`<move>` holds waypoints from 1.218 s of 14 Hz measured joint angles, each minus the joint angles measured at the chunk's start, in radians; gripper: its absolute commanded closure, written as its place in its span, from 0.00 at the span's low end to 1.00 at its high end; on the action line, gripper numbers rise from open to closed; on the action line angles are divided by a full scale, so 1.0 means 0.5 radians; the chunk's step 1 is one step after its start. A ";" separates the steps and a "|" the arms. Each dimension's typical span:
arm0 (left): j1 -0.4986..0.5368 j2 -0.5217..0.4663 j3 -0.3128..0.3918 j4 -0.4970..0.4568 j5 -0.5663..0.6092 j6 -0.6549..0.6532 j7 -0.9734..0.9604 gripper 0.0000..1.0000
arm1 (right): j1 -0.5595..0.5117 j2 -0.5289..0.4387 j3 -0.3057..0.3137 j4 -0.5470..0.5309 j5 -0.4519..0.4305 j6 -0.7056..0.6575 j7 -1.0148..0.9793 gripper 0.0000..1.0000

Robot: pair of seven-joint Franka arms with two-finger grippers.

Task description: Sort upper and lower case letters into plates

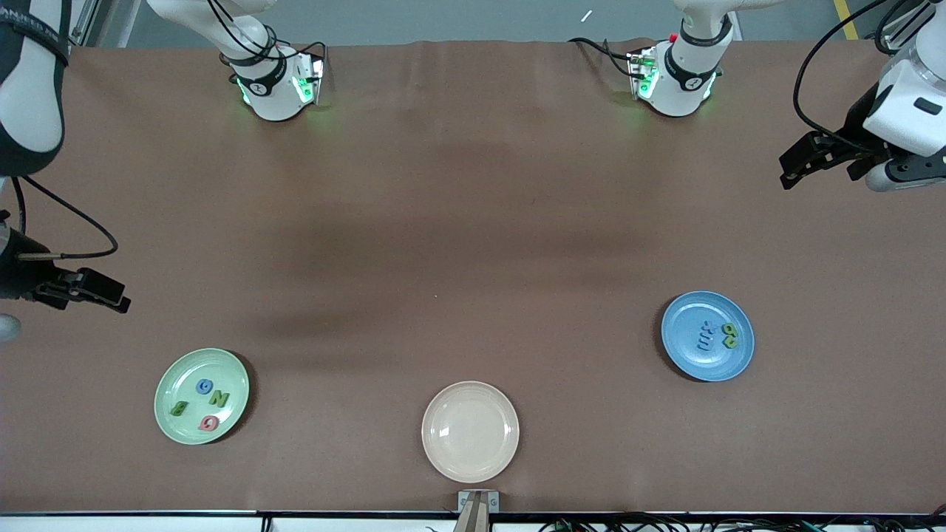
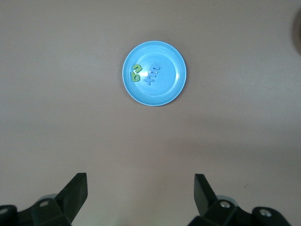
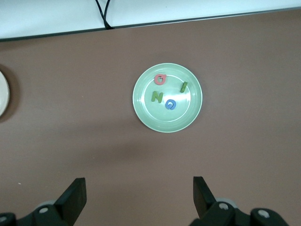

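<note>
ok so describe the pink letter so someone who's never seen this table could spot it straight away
Start from the row of three plates nearest the front camera and take the mint green plate, the one toward the right arm's end of the table. It holds four foam letters; the pink letter lies closest to the front camera. It is the only pink one, beside two green letters and a blue one.

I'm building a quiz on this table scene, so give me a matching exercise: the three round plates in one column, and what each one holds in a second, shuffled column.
Column one:
1. pale mint green round plate
2. medium blue round plate
3. cream-beige round plate

Column two:
a. nothing on it
b. four letters: one blue, two green, one pink
c. green letters beside blue ones that barely stand out from the plate

Pairs: 1-b, 2-c, 3-a
</note>
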 measured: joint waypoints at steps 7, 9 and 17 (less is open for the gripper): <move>0.021 0.000 0.017 0.000 -0.002 0.000 0.011 0.00 | -0.108 -0.406 0.271 -0.240 -0.173 -0.112 0.195 0.00; 0.044 0.000 0.023 0.001 -0.002 0.000 0.021 0.00 | -0.109 -0.497 0.274 -0.305 -0.173 -0.128 0.197 0.00; 0.059 -0.001 0.025 0.043 -0.002 -0.110 0.050 0.00 | -0.265 -0.527 0.362 -0.344 -0.173 -0.122 0.117 0.00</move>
